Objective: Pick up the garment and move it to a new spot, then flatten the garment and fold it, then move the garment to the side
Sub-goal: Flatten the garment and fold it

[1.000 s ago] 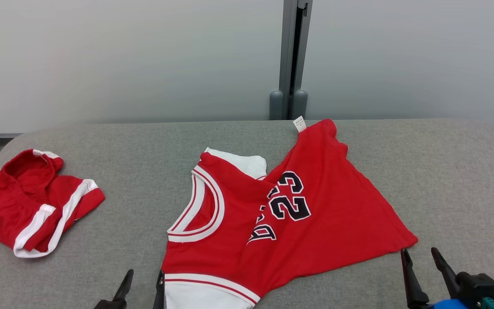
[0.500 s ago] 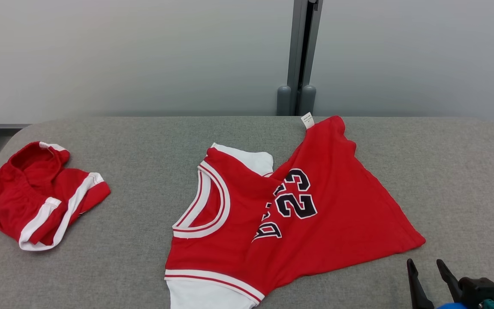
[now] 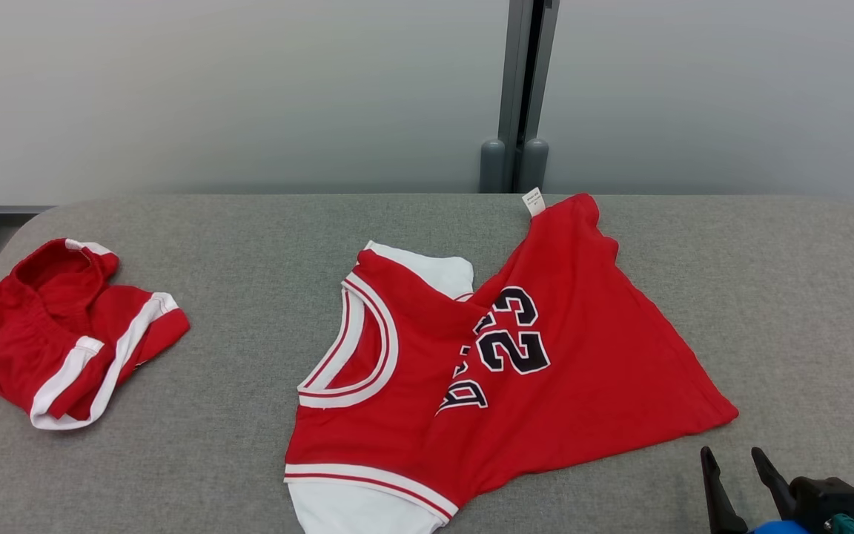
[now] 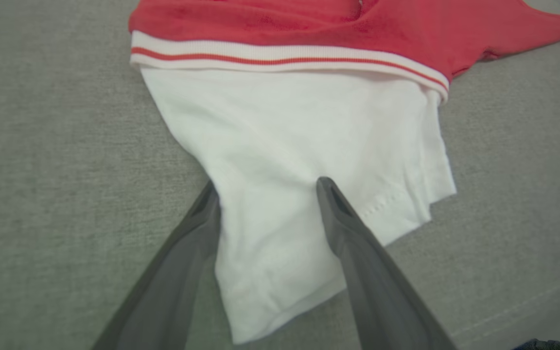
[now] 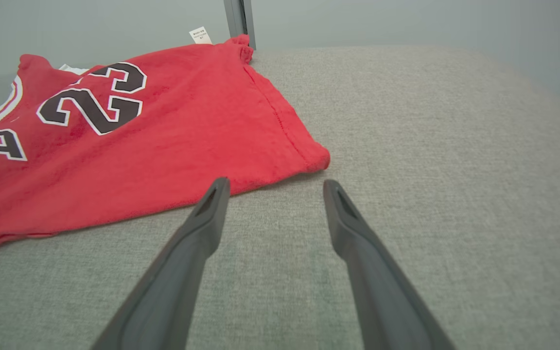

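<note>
Head view has shifted slightly against a second ago, so the camera has moved; the red jersey keeps the same shape and spot on the grey table. A second ago the left gripper's fingertips stood at the bottom edge beside the jersey's near white sleeve. Now the left wrist view has the left gripper over that white sleeve, fingers spread apart and holding nothing; whether they touch the cloth cannot be told. The right gripper sits a little lower in the lower right of the frame than before, fingers apart and empty, just below the jersey's hem corner.

Counted: one jersey, centre of the frame, with two white sleeves and one label; one pair of red shorts, bunched at the left; two grippers, only the right one in the head view.

The jersey's label corner reaches the table's back edge, the shorts lie near the left edge. Bare table lies open to the right of the jersey and between jersey and shorts.
</note>
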Robot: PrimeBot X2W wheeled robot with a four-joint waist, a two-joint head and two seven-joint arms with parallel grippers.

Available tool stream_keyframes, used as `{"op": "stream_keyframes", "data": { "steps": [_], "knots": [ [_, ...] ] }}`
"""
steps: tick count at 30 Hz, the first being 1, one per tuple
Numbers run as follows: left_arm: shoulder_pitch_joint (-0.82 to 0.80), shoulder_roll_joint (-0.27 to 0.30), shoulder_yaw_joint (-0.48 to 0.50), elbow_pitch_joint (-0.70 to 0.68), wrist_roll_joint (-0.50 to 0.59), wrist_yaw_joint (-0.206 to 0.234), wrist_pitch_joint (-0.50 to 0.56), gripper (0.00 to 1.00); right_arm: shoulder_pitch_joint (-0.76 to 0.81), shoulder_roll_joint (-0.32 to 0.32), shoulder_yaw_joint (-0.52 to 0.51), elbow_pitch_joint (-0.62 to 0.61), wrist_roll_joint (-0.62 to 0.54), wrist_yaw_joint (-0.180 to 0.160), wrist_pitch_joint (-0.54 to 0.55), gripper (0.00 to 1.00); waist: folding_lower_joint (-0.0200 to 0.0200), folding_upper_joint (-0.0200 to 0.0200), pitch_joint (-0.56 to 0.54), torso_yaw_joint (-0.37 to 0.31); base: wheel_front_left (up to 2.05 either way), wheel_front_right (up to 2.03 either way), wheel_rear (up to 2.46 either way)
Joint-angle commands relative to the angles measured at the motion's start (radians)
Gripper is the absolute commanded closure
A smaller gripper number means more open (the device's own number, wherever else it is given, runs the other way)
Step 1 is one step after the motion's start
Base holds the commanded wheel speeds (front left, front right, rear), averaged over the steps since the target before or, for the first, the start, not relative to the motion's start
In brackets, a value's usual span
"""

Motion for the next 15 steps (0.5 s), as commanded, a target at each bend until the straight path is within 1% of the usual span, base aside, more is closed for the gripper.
{"op": "stream_keyframes", "data": {
  "steps": [1, 7, 8, 9, 10, 11, 15],
  "knots": [
    [-0.009, -0.002, -0.014, 0.005, -0.007, -0.001, 0.005, 0.00, -0.015, -0.006, 0.000, 0.002, 0.004, 0.000, -0.004, 0.00, 0.0000, 0.0000, 0.001, 0.000, 0.00, 0.00, 0.00],
    [-0.029, -0.002, -0.044, 0.006, -0.051, -0.001, 0.005, 0.00, -0.040, -0.016, 0.006, 0.028, 0.010, 0.000, -0.004, 0.00, 0.0000, 0.0000, 0.006, 0.002, 0.00, 0.00, 0.00],
    [-0.032, -0.001, -0.046, 0.007, -0.056, -0.001, 0.005, 0.05, -0.048, -0.018, 0.005, 0.037, 0.012, 0.000, -0.004, 0.00, 0.0000, 0.0000, 0.007, 0.003, 0.00, 0.00, 0.00],
    [-0.036, 0.000, -0.048, 0.008, -0.061, -0.001, 0.005, 0.27, -0.058, -0.020, 0.004, 0.046, 0.015, 0.000, -0.004, 0.00, 0.0000, 0.0000, 0.010, 0.004, 0.00, 0.00, 0.00],
    [-0.041, -0.001, -0.052, 0.009, -0.066, -0.001, 0.005, 0.65, -0.069, -0.023, 0.002, 0.056, 0.017, 0.000, -0.004, 0.00, 0.0000, 0.0000, 0.014, 0.006, 0.00, 0.00, 0.00],
    [-0.047, -0.001, -0.058, 0.010, -0.072, -0.001, 0.005, 1.00, -0.080, -0.027, -0.001, 0.066, 0.017, 0.000, -0.004, 0.00, 0.0000, 0.0000, 0.018, 0.008, 0.00, 0.00, 0.00],
    [-0.075, 0.005, -0.078, 0.008, -0.095, -0.001, 0.004, 1.00, -0.134, -0.040, -0.002, 0.117, 0.008, 0.000, -0.004, 0.00, 0.0000, 0.0000, 0.035, 0.019, 0.00, 0.00, 0.00]
  ]
}}
